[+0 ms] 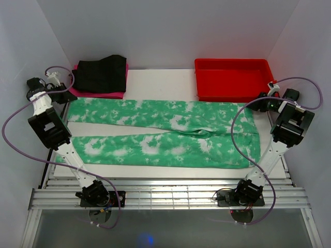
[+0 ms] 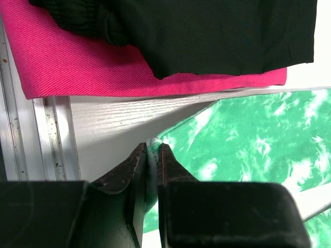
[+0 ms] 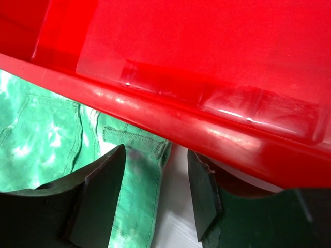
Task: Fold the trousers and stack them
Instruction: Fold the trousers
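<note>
Just in front of the red bin, on the white desk, the trousers lie spread flat. Their waist end sits close below the bin's front wall, and both legs run away from the bin toward a black garment stacked on a pink garment, well apart from the bin along the same back edge.

The right gripper hovers with its jaws apart over the waistband corner nearest the bin, a belt loop showing between them; it holds nothing. At the end farthest from the bin, the left gripper is pinched almost closed on the hem corner of the rear leg, with cloth squeezed between its fingers.

The fabric looks light, thin and limp, so it will probably sag and trail when lifted from a single pinch. The doubled edges seem the firmest holds: the waistband corner for the right gripper, the hem for the left.
</note>
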